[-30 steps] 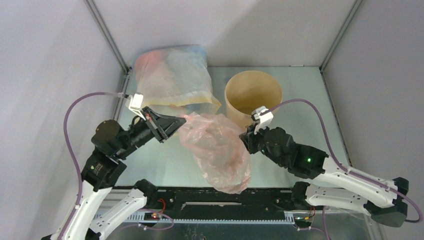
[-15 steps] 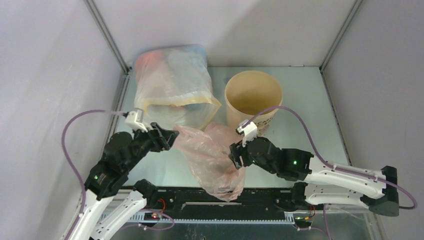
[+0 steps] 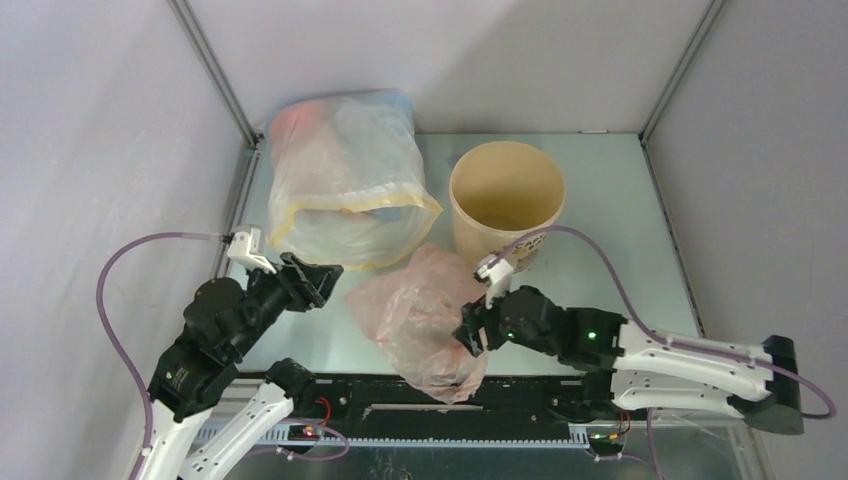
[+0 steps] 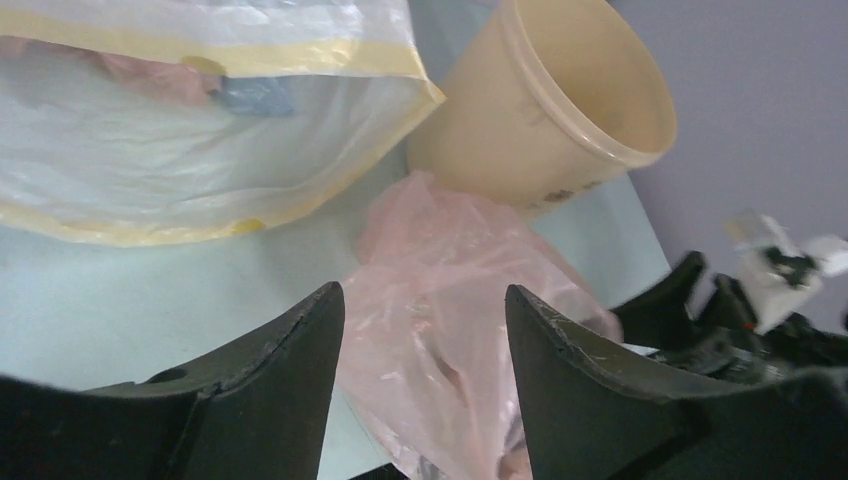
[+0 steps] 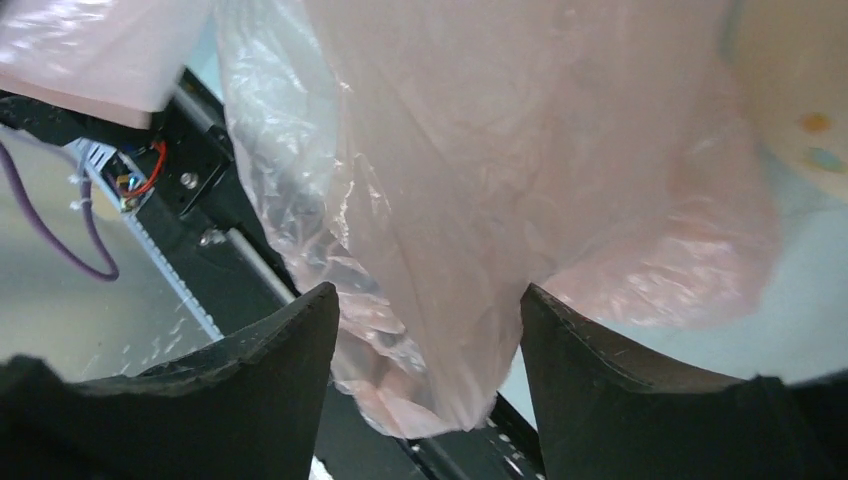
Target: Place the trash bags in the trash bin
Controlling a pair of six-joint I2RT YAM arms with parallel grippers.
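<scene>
Right gripper [image 3: 468, 335], jaws apart, sits at the pink bag's [image 3: 415, 315] three o'clock side; the bin [image 3: 465, 230] stands at the bag's one o'clock.

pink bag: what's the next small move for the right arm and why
Probably shut the right gripper on the pink bag: its jaws stand open with plastic bunched between them, and the bag lies on the table beside the trash bin, not in it.

Your left gripper [image 3: 318, 283]: released the pink trash bag [image 3: 415, 315], jaws apart, pulled back toward 8 o'clock | your right gripper [image 3: 468, 335]: dropped toward 7 o'clock, away from the trash bin [image 3: 505, 146] | pink trash bag: no longer stretched between them, slumped lower toward 6 o'clock
</scene>
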